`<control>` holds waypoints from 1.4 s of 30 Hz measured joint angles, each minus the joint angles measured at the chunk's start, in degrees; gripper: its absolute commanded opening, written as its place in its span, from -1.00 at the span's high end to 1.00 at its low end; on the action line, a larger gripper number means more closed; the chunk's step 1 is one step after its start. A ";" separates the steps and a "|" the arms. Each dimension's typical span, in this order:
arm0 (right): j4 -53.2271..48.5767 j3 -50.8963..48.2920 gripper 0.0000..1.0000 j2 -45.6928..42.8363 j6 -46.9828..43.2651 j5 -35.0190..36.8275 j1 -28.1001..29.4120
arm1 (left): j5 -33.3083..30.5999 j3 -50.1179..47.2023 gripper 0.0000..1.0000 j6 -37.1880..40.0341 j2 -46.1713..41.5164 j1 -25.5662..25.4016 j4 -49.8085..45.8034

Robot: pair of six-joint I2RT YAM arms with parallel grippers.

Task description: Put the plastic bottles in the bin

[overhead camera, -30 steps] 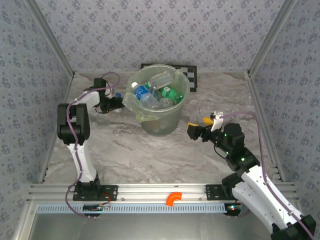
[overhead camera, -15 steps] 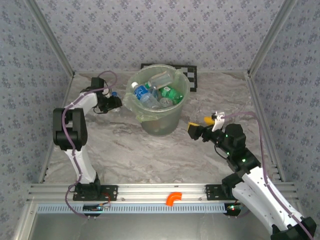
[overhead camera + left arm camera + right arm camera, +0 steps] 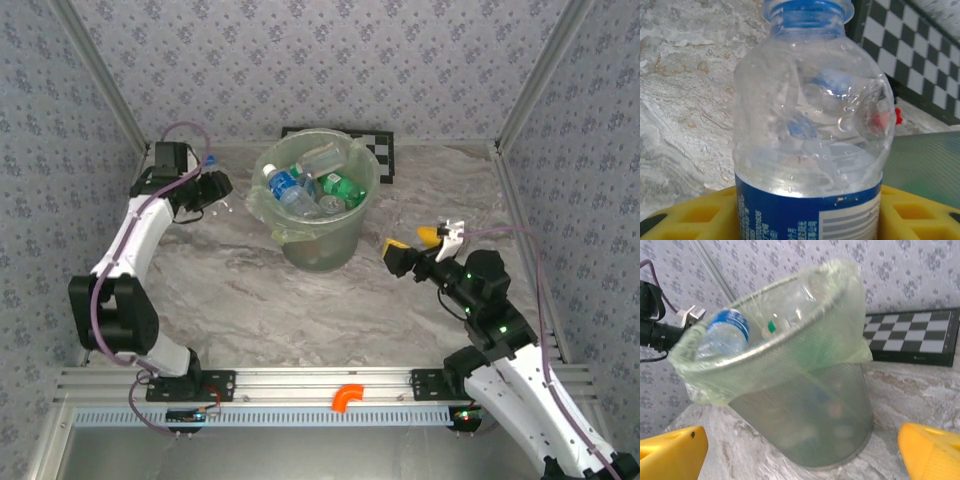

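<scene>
A clear plastic bottle (image 3: 807,125) with a blue cap and blue label stands between the yellow fingers (image 3: 685,220) of my left gripper (image 3: 215,187), which is shut on its labelled body, left of the bin. The bin (image 3: 322,248) is a round mesh bucket with a pale green liner, at the table's back centre; several plastic bottles (image 3: 284,184) lie inside. In the right wrist view the bin (image 3: 805,415) stands straight ahead, a blue-labelled bottle (image 3: 727,330) at its rim. My right gripper (image 3: 412,242) is open and holds nothing, right of the bin, apart from it.
A black-and-white chequered board (image 3: 386,152) lies behind the bin against the back wall. Patterned walls close the table on the left, the back and the right. An orange hook (image 3: 347,397) sits on the front rail between the arm bases.
My left gripper has shut on the bottle, and the left arm has swung back and to the left, carrying it. The right arm has shifted slightly right, still open.
</scene>
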 measured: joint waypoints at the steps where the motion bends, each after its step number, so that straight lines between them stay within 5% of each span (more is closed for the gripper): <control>1: -0.31 0.81 -0.99 -0.31 0.24 0.09 0.17 | -0.17 0.00 -0.08 -0.33 -1.60 -0.52 -0.55; 8: -1.46 5.18 -0.99 0.42 0.83 1.88 3.91 | -2.36 5.33 -0.08 -1.64 -9.18 -6.23 -4.37; 19: -4.04 9.46 -0.99 5.20 -0.72 11.69 17.92 | -4.15 16.96 -0.08 -6.16 -10.49 -18.80 -6.38; 32: -5.90 11.96 -0.99 6.19 -3.30 19.54 23.28 | -4.52 34.40 -0.10 -5.16 6.97 -34.99 -9.81; 42: -6.78 11.98 -0.99 4.44 -3.74 22.77 23.28 | -7.65 45.53 -0.14 1.27 15.91 -39.98 -18.14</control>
